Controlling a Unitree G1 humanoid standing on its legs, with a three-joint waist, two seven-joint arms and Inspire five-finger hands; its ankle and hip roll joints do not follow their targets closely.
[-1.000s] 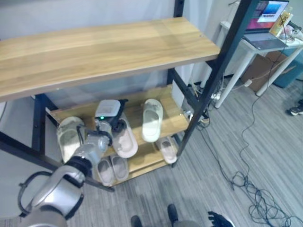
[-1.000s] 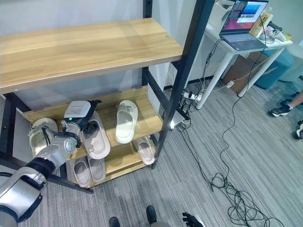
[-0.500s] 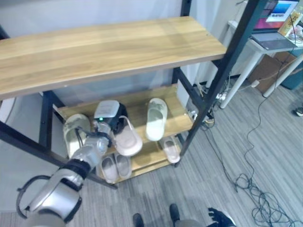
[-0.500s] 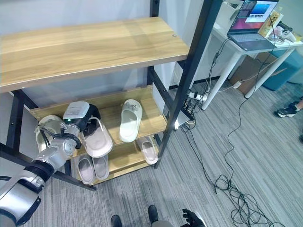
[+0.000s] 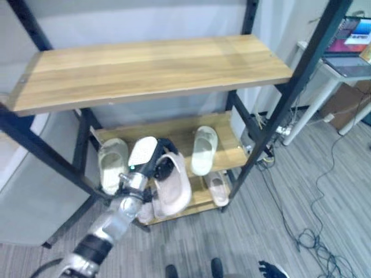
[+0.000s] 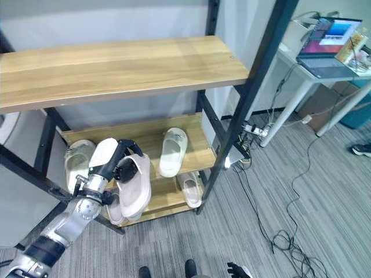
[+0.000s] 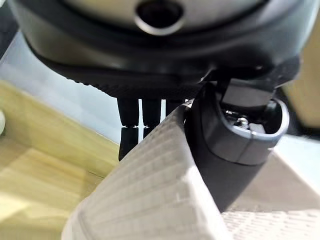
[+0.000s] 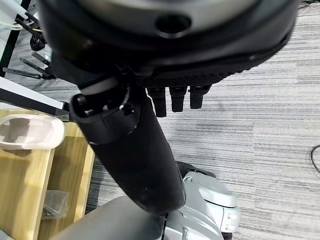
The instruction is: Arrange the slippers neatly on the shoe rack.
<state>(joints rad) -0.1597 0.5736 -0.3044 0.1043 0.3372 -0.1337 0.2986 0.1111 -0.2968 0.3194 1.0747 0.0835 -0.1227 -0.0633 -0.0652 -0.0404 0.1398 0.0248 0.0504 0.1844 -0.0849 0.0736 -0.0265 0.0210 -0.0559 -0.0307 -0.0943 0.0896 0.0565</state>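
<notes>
My left hand (image 5: pixel 155 166) is shut on a beige-pink slipper (image 5: pixel 173 186), which hangs tilted in front of the shoe rack, clear of the middle shelf (image 5: pixel 179 128). In the left wrist view the thumb (image 7: pixel 235 150) presses the slipper's ribbed strap (image 7: pixel 155 195) against the fingers behind it. One pale green slipper (image 5: pixel 112 164) lies at the shelf's left end, another (image 5: pixel 203 149) towards its right. On the bottom shelf sits a small pink slipper (image 5: pixel 218 188); a pair (image 6: pixel 111 209) is partly hidden behind the held one. My right hand (image 5: pixel 269 270) hangs low, relaxed and holding nothing.
The rack's wide wooden top shelf (image 5: pixel 156 66) overhangs the lower shelves, with black posts (image 5: pixel 278 116) at the corners. A white desk with a laptop (image 6: pixel 327 43) stands at the right. Cables (image 5: pixel 316 237) trail over the grey floor. A grey panel (image 5: pixel 35 185) is at left.
The camera has shifted. My left hand has lifted the beige-pink slipper off the middle shelf and drawn it out in front of the rack, tipping it steeply.
</notes>
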